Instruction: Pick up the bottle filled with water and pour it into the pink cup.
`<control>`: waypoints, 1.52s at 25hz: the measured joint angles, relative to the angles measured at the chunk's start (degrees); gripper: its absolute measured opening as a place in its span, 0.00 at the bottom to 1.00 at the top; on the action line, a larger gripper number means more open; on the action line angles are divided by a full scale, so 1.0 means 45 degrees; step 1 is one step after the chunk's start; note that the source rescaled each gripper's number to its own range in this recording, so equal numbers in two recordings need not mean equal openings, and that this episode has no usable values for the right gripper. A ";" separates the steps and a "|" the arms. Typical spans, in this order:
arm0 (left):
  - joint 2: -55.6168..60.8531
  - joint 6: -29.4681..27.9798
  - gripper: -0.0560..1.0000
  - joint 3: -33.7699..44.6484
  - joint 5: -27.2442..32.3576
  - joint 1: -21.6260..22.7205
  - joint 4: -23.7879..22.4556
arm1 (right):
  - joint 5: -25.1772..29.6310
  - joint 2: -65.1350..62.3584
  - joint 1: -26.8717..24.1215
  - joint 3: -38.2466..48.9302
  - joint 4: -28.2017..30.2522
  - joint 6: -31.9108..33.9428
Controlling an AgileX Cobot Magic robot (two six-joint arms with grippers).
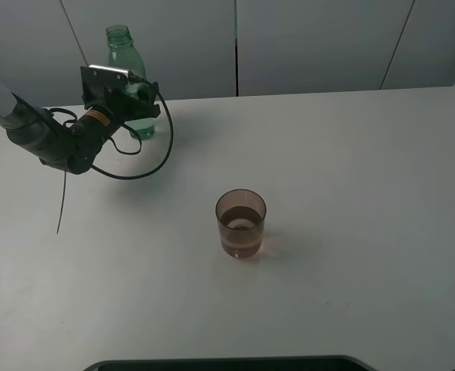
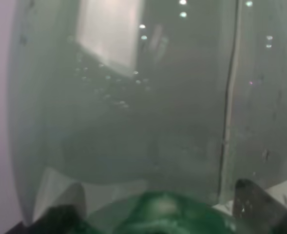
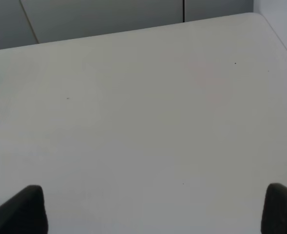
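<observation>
The green-tinted bottle (image 1: 123, 48) stands upright at the back left of the table, capless. My left gripper (image 1: 144, 99) is at its lower body, with a finger on each side of it. In the left wrist view the bottle (image 2: 148, 107) fills the frame between the two dark fingertips (image 2: 60, 217), which press against its sides. The pink cup (image 1: 241, 224) stands upright near the table's middle, apart from the bottle, with clear liquid in its lower part. My right gripper (image 3: 148, 214) is open and empty over bare table; it does not show in the exterior high view.
The white table (image 1: 351, 170) ends at a grey panelled wall (image 1: 312, 46) behind the bottle. A black cable (image 1: 146, 166) loops from the left arm onto the table. A dark edge (image 1: 227, 363) runs along the table's front.
</observation>
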State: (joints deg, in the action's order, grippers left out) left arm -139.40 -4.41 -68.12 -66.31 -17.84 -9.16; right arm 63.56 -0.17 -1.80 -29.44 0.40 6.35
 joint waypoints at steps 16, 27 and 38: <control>0.0000 -0.0057 0.89 -0.0091 -0.0612 0.0000 -0.0798 | 0.0000 0.0000 0.0000 0.0000 0.0000 0.0000; 0.1157 -0.0306 0.95 -0.0091 -0.0612 0.0000 -0.0968 | 0.0000 0.0000 0.0000 0.0000 0.0000 0.0000; 0.3346 -0.1302 0.95 -0.0091 -0.0338 0.0000 -0.1030 | 0.0000 0.0000 0.0000 0.0000 0.0000 0.0000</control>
State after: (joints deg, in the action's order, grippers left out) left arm -124.35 -10.27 -68.53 -67.83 -17.84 -13.80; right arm 63.56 -0.17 -1.80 -29.44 0.40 6.35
